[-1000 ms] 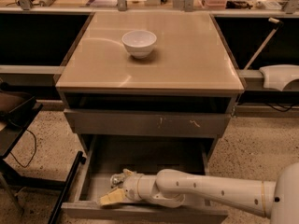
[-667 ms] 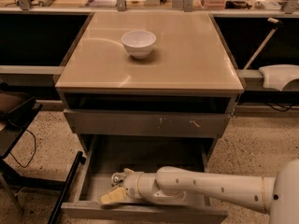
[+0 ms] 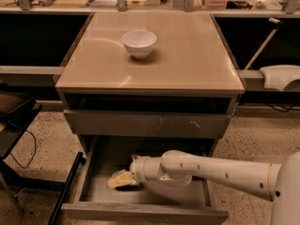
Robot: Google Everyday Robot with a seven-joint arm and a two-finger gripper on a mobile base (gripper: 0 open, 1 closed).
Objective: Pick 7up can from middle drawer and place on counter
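The middle drawer is pulled open at the bottom of the cabinet, and its bare grey floor shows. My white arm reaches into it from the right. My gripper, with pale yellowish tips, sits low inside the drawer at its left middle. I cannot make out the 7up can; it is hidden at or behind the gripper. The beige counter tops the cabinet.
A white bowl stands on the counter at the back left. A shut grey drawer front with pale scratch marks hangs just above the arm. A black chair frame stands left of the cabinet.
My gripper and forearm have moved from near the drawer's front edge further back and up inside the drawer. A small pale object seen there earlier is now covered by the gripper.
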